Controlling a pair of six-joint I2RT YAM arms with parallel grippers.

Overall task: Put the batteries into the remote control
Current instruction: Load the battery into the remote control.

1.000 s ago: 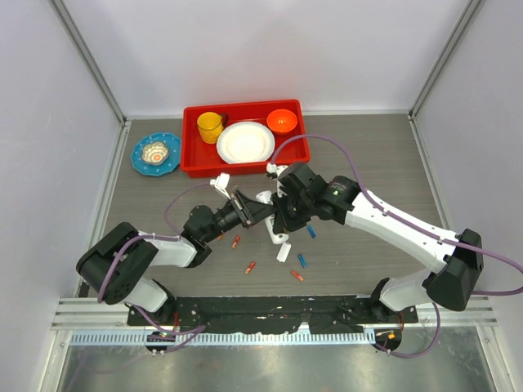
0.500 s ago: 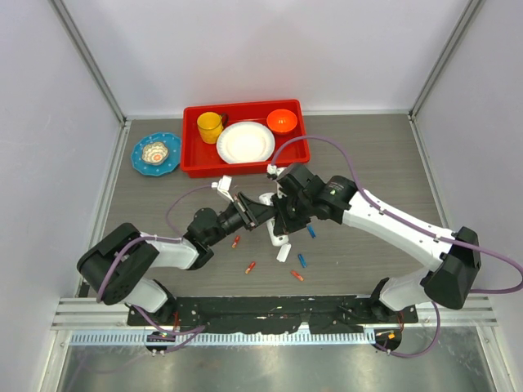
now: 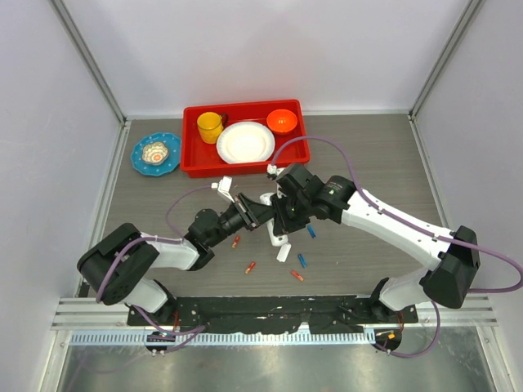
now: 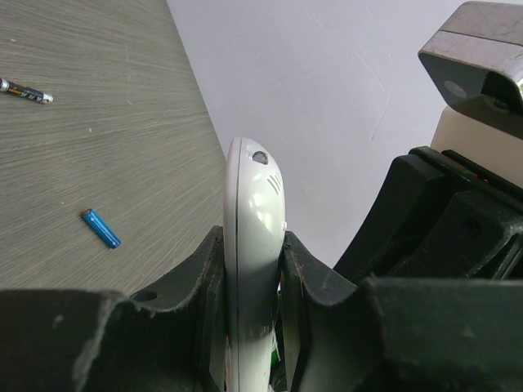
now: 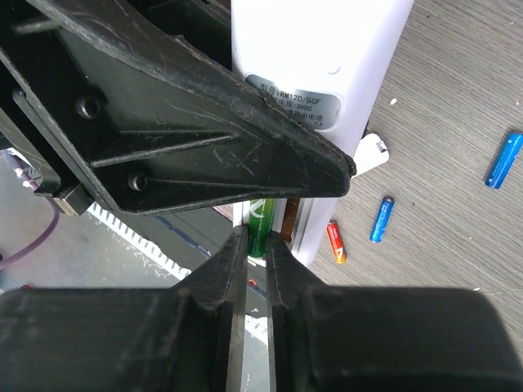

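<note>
Lena: Since a second ago the right gripper has hardly moved over the grey wood-grain table; the loose cells have stayed put.

Omar: And the grips?

Lena: The left gripper is clamped on the slim white plastic remote control, over the table's middle between the 2 arms. The right fingers pinch 1 thin green cylindrical battery against the remote's back, at the recess.

Omar: So insertion is the step in hand, I'd judge.

Lena: Yes. Next the cell needs pressing level into its slot, then a clean release and a fetch of another. 2 blue batteries and 3 orange-red batteries lie on the near side of the remote, around the small white rectangular cover.

Omar: What can't you see?

Lena: The recess itself; black fingers hide it in every view. Whether the cell is seated, which way its poles face, and whether the pinch is loosening, I cannot tell.
</note>
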